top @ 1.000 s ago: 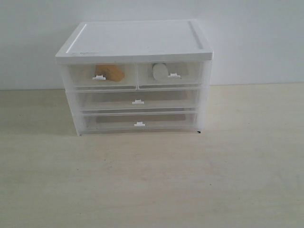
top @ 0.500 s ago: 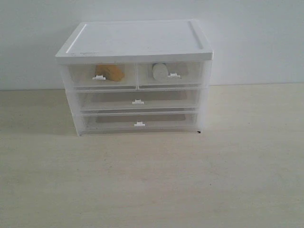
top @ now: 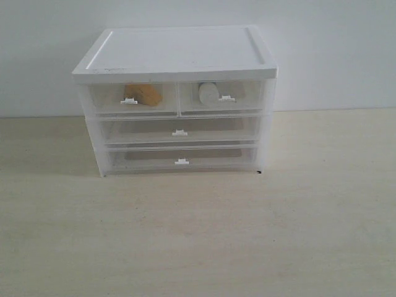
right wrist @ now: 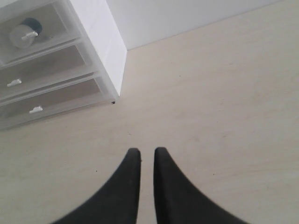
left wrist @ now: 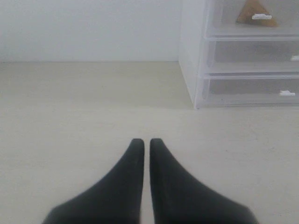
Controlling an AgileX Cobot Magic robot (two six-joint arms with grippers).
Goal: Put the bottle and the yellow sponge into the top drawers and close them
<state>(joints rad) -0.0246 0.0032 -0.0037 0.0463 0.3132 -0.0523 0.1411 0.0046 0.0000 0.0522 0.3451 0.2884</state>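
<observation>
A white plastic cabinet [top: 176, 59] with a flat lid and translucent drawer fronts stands on the pale wood-grain table [top: 198, 241], against a plain white wall [top: 334, 49]. Its topmost row holds the two half-width translucent top drawers, each with a small white tab handle. Both are pushed in flush with the cabinet front.

Inside the left top drawer [top: 133, 106] lies the yellow sponge [top: 144, 93]. Through the cloudy plastic it shows as a dull orange-yellow block just behind the handle. In the left wrist view its near corner points up, so it reads as a triangle.

Inside the right top drawer [top: 247, 102] lies the small white cylindrical bottle [top: 209, 93]. It is on its side with its round white end toward the cabinet front, just beside that drawer's handle. In the right wrist view a dark blue band shows behind that white end.

Below them the two full-width translucent drawers [top: 179, 139] are also shut.

The left pincer [left wrist: 145, 142] is black and hangs over bare table, off the cabinet's left front corner. Its two tapered fingers are pressed nearly together and grip nothing. The right pincer [right wrist: 147, 151], also black, is over bare table off the cabinet's right front corner. It is closed down to a narrow slit and empty.
</observation>
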